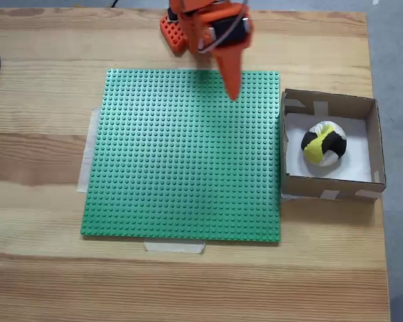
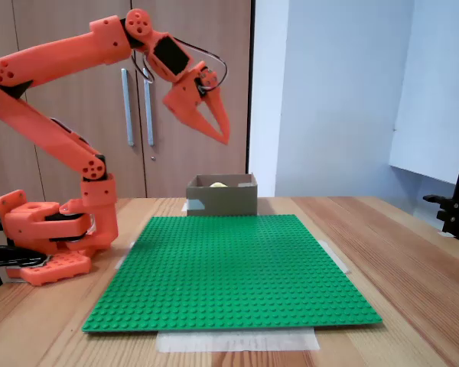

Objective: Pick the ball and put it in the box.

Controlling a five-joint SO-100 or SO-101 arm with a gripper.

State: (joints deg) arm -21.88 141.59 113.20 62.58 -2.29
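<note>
Open, bare room across flat green studded square baseplate (image 1: 181,154). Just beside its right edge in a fixed view, low walls of small brown cardboard box (image 1: 329,102). Orange claw (image 2: 223,138) raised well above.

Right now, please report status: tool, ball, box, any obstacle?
Tool raised above the green baseplate, empty, fingers nearly together. Ball inside the box. Nothing between tool and box.

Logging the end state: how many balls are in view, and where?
1. The yellow, black and white ball lies inside the cardboard box, right of the green baseplate in the top-down fixed view. Nothing suggests another is hidden.
</note>
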